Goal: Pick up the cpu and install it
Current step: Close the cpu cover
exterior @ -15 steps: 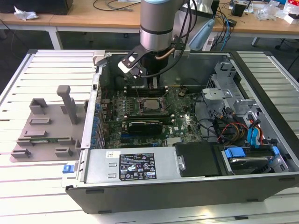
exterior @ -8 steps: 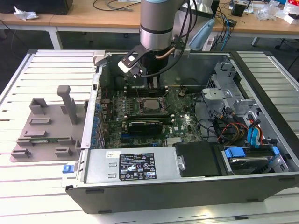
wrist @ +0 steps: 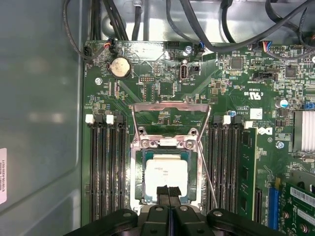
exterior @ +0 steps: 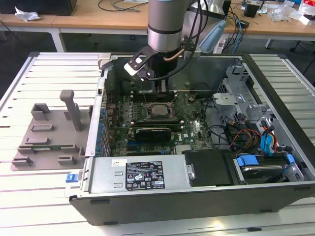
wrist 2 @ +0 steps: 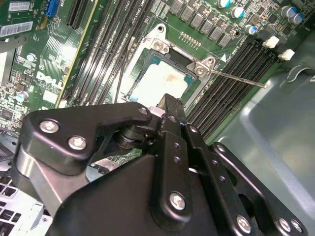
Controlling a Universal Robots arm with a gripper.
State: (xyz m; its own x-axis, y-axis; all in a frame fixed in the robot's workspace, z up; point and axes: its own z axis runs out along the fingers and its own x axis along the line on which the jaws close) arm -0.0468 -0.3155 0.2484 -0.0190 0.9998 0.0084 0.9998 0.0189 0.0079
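The cpu point(wrist: 167, 172) lies flat in the black socket of the green motherboard point(wrist: 162, 88), its pale silvery top up with a faint brown stain. In the second wrist view the cpu point(wrist 2: 160, 81) sits just beyond my fingertips. My gripper point(wrist: 169, 191) hangs over the socket's near edge, its two black fingers pressed together with nothing between them. The same gripper point(wrist 2: 165, 104) is shut there too. The socket's metal load frame point(wrist: 170, 110) stands flipped open and its thin lever point(wrist: 207, 177) sticks out beside it. In the exterior view the arm point(exterior: 165, 29) reaches down into the open case over the cpu point(exterior: 158, 111).
Rows of memory slots point(wrist: 106, 167) flank the socket on both sides. Black cables point(wrist: 206, 34) run along the case wall. A grey fixture plate point(exterior: 49, 132) with raised blocks lies on the exterior view's left. A power supply point(exterior: 142, 173) and a drive bay point(exterior: 261, 164) fill the case front.
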